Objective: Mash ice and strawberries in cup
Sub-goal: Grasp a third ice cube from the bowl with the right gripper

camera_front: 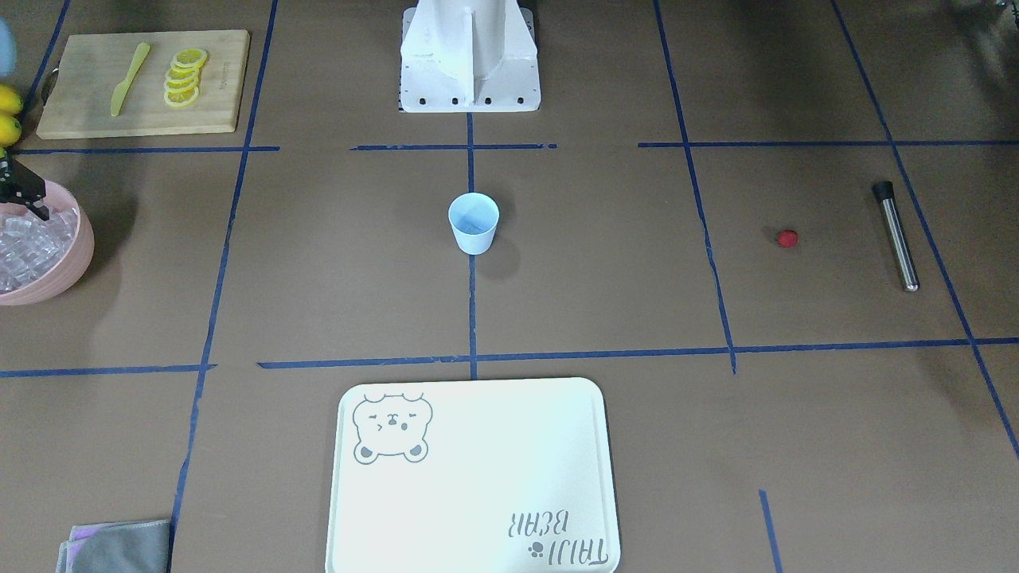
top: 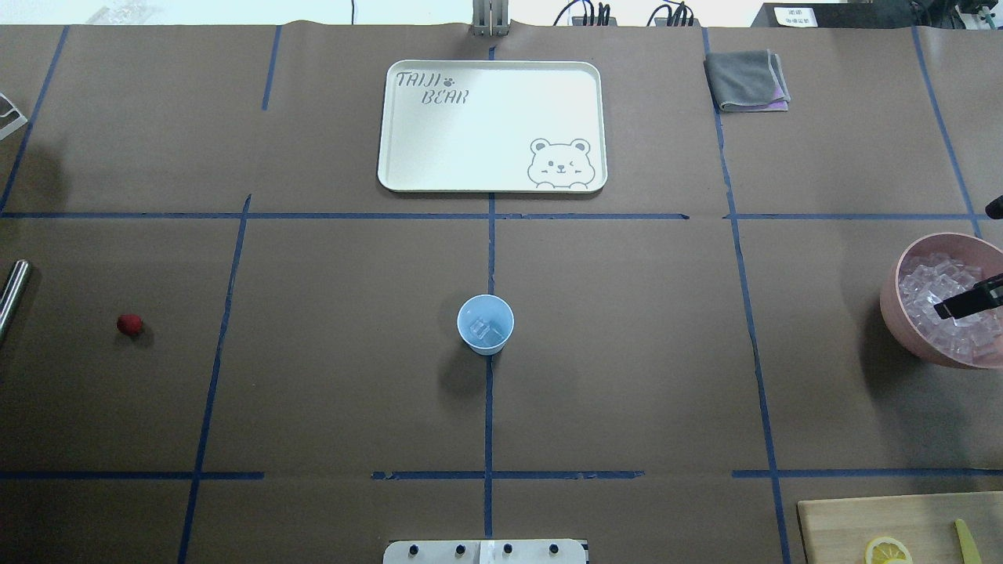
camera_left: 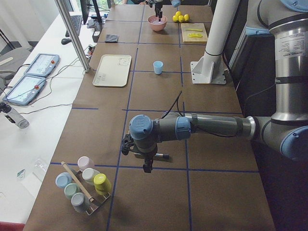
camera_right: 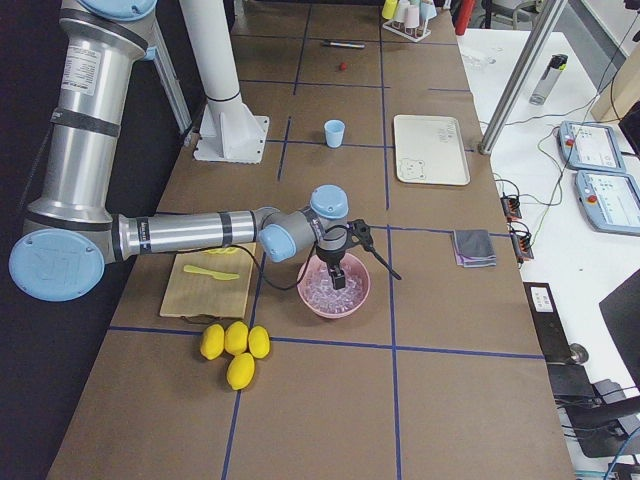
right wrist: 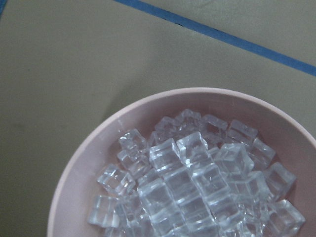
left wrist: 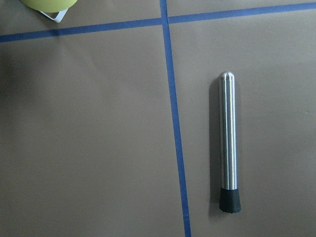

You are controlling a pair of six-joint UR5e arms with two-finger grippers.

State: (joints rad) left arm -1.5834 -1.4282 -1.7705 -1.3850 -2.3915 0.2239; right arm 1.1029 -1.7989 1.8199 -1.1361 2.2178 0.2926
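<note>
Overhead exterior: cup [top: 468,313] upright, mouth up (w/ ice [top: 489,332] inside).

The cup [camera_front: 474,223] is small, pale blue-white and tapered. It stands upright, mouth open, at the middle of the bench on a blue tape line [camera_front: 471,310]. The ice [right wrist: 197,182] is clear, glossy, colourless cubes. Most are heaped in the pink bowl [right wrist: 94,163] far to my right, and a couple lie in the bottom of the cup. The strawberry [top: 129,324], one small round red berry, lies alone on the bench off to my left, well apart from the cup.
</note>
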